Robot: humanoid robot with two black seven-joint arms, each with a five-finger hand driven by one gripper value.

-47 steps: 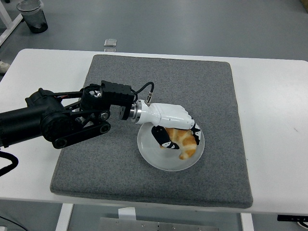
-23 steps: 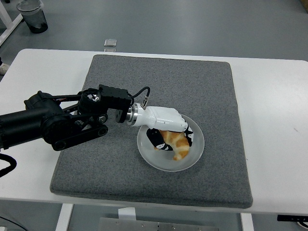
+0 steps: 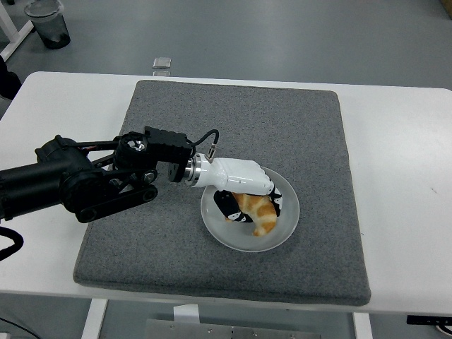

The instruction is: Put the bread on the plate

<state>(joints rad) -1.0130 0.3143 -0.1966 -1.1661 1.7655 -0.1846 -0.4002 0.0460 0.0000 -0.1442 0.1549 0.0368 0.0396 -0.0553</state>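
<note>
Far left, upper corner: dark translucent plastic cup (image 3: 48,23) on the floor, contents not discernible.
Left: black left arm (image 3: 85,176) entering from the left edge, reaching across the grey felt mat (image 3: 233,120) that covers the white surface (image 3: 402,155).
Upper middle: small clear square item (image 3: 162,63) on the floor just beyond the surface's far edge.
Centre: white-shelled left hand (image 3: 244,185), fingers curled down over the bread, gripping it.
Centre right: round white plate (image 3: 286,219) on the mat, holding one golden-brown crescent-shaped bread roll (image 3: 259,212); the roll's lower tip lies on the plate's middle.
</note>
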